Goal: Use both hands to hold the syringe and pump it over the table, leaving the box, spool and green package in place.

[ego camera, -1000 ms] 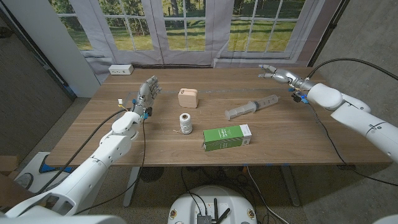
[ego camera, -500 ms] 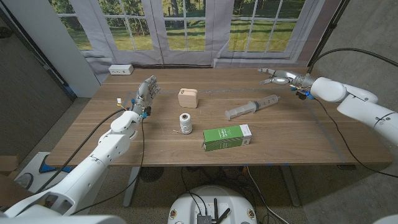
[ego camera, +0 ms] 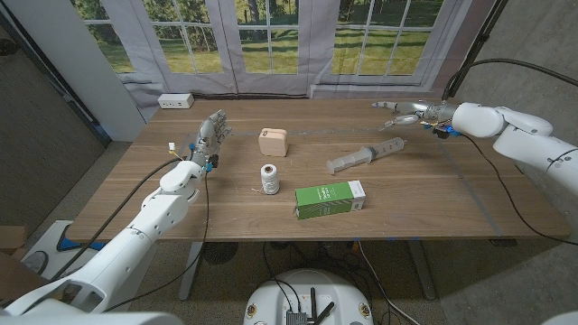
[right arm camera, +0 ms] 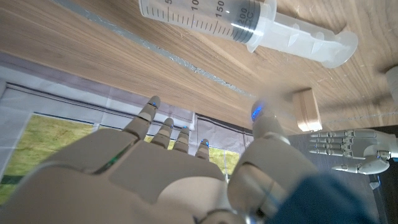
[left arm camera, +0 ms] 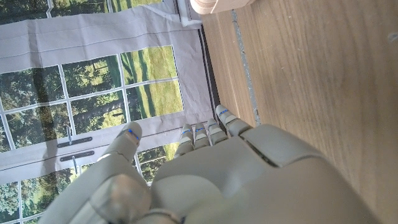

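Head view: wooden table [ego camera: 181, 203] before windows [ego camera: 266, 32]

- Syringe [right arm camera: 249, 28]: right wrist view cuts the barrel at the picture's edge; nozzle end out of frame.
- Box [left arm camera: 214, 5]: left wrist view crops it to a sliver.
- Right hand [right arm camera: 186, 174]: thumb tip blurred in its own wrist view.
- Green package [ego camera: 330, 198]: printing too small to read in the head view.
- Left hand [ego camera: 210, 135]: its palm side is partly visible in the head view.
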`<action>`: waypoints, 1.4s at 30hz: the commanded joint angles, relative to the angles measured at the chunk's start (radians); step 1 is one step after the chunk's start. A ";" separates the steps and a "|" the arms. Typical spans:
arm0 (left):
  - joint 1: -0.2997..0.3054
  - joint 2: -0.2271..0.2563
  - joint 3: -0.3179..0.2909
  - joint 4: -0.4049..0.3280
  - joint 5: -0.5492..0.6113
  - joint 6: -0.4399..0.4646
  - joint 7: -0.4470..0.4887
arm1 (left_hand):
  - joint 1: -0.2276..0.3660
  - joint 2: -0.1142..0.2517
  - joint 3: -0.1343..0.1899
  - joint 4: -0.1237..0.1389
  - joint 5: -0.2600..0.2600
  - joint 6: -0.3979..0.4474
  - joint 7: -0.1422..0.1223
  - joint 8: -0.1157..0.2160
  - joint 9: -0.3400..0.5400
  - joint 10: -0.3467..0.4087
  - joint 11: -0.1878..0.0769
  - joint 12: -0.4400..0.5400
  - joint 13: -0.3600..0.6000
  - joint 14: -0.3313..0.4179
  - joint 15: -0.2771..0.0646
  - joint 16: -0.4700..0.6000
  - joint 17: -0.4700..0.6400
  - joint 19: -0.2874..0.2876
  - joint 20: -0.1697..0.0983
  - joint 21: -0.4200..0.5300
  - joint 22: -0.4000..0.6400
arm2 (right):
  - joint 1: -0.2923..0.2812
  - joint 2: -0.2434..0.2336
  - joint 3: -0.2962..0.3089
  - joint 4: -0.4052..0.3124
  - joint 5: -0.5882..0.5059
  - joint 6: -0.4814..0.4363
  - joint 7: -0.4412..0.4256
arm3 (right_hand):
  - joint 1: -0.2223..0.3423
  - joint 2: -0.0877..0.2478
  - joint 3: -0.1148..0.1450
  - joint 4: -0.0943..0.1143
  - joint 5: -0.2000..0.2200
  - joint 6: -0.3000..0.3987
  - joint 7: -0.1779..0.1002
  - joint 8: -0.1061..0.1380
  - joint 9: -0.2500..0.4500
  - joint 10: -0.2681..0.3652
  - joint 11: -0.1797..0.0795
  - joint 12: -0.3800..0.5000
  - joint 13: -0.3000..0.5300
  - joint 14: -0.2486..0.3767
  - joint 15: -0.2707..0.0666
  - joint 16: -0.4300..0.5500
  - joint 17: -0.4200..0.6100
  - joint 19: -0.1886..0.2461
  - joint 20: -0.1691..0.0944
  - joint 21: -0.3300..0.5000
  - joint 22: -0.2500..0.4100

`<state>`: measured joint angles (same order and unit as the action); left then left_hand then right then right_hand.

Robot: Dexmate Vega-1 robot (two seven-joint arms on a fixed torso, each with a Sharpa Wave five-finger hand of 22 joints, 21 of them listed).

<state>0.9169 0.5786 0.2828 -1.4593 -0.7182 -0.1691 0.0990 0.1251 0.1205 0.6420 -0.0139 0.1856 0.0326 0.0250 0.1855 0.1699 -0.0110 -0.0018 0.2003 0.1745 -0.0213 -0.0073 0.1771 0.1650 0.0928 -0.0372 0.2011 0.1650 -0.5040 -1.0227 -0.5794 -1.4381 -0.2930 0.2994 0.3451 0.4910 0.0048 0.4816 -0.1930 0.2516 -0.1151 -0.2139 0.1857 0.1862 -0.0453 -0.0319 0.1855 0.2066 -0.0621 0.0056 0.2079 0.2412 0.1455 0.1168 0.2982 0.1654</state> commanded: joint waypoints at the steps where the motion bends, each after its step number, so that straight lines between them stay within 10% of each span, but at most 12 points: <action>1: 0.015 0.003 -0.003 -0.020 0.001 0.007 0.018 | -0.002 0.031 0.003 -0.005 0.000 0.007 0.002 0.003 0.005 0.005 -0.002 0.001 0.002 0.007 -0.001 0.004 0.004 0.008 -0.012 -0.005 0.004 | 0.078 0.000 -0.044 0.007 -0.106 0.026 0.107 | 0.037 -0.012 0.011 0.003 0.006 -0.010 -0.004 0.012 0.005 -0.014 0.007 0.007 0.004 -0.018 0.016 0.002 0.002 0.008 0.016 -0.014 0.003; 42: 0.046 0.004 -0.011 -0.042 -0.010 0.026 0.052 | -0.012 0.039 0.014 -0.004 0.001 0.014 0.004 0.000 0.005 0.023 -0.001 0.001 0.003 0.016 0.004 0.003 0.005 0.014 -0.012 -0.007 0.005 | 0.292 0.102 -0.203 0.152 -0.328 0.140 0.322 | 0.152 -0.113 0.005 0.017 -0.045 -0.240 -0.003 -0.005 0.012 -0.187 0.029 0.005 0.018 -0.149 0.102 -0.006 0.004 -0.039 0.090 -0.104 0.004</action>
<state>0.9457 0.5797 0.2789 -1.4883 -0.7251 -0.1438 0.1373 0.1243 0.1196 0.6463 -0.0179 0.1856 0.0378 0.0305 0.1855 0.1698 0.0015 -0.0001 0.2003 0.1745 -0.0087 -0.0055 0.1771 0.1650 0.0945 -0.0355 0.1947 0.1649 -0.2566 -0.9510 -0.7408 -1.3373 -0.5705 0.4007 0.6571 0.6281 -0.1041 0.4841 -0.1792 0.2097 -0.1646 -0.2142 0.1810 0.1932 -0.1735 -0.0071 0.1855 0.2213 -0.1710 0.0969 0.1998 0.2442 0.1094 0.1989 0.1949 0.1652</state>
